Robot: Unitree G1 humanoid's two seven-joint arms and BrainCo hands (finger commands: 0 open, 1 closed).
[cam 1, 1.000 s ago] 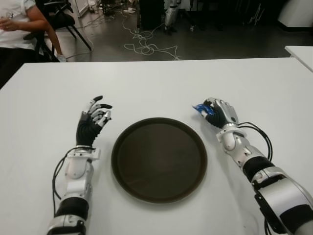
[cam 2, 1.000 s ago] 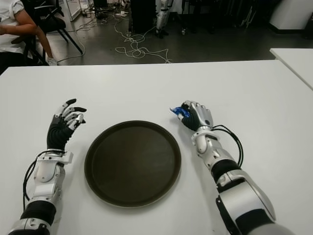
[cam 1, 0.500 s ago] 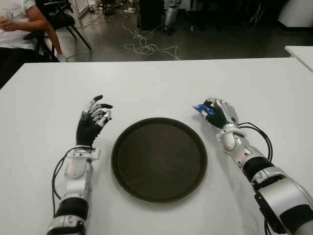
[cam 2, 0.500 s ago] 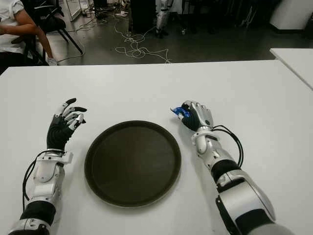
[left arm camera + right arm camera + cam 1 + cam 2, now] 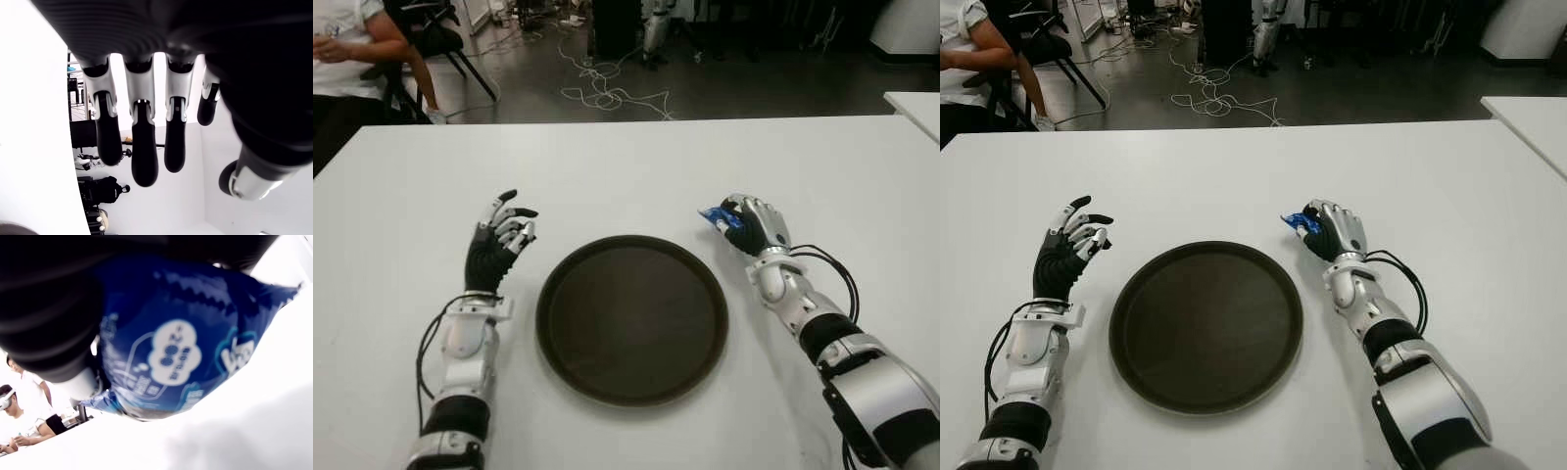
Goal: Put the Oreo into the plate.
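Note:
A blue Oreo packet (image 5: 717,218) sticks out of my right hand (image 5: 751,224), whose fingers are curled around it just past the plate's far right rim. The right wrist view fills with the packet (image 5: 176,347) pressed against the palm, close over the white table. The round dark brown plate (image 5: 631,318) lies flat in front of me with nothing in it. My left hand (image 5: 498,242) shows to the left of the plate, fingers spread and holding nothing, as its wrist view confirms with the fingers (image 5: 142,142) hanging free.
The white table (image 5: 626,166) stretches far beyond the plate. A seated person (image 5: 352,49) is at the far left corner past the table edge. Cables (image 5: 607,93) trail over the floor behind. Another white table's corner (image 5: 915,103) shows at the far right.

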